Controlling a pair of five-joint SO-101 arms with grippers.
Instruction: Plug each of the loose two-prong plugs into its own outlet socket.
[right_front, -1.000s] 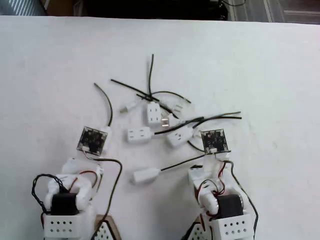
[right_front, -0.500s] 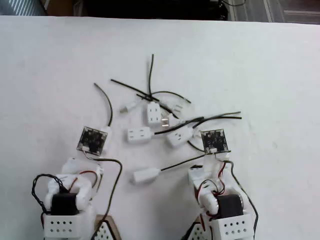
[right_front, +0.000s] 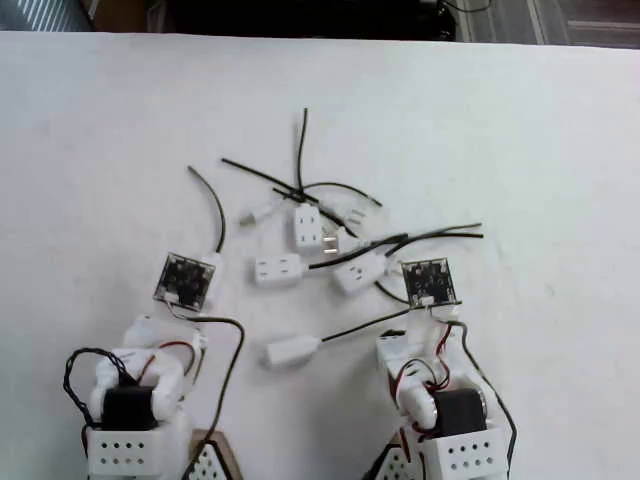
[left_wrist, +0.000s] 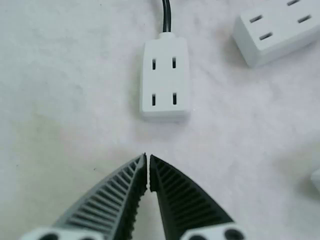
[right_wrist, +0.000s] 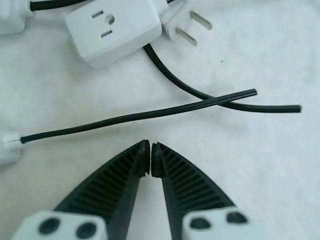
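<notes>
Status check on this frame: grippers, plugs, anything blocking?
Left gripper shut, empty, facing white corded outlet block. Right gripper shut, empty. White two-prong plug loose, prongs bare. Thin black cord lies between right gripper and plug.

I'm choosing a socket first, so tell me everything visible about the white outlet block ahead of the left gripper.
The outlet block is white, plastic-looking, rectangular with rounded corners, lying flat, face up on the white table. It has two pairs of slots, all empty. A black cord leaves its far end. The shut left gripper is apart from it.
</notes>
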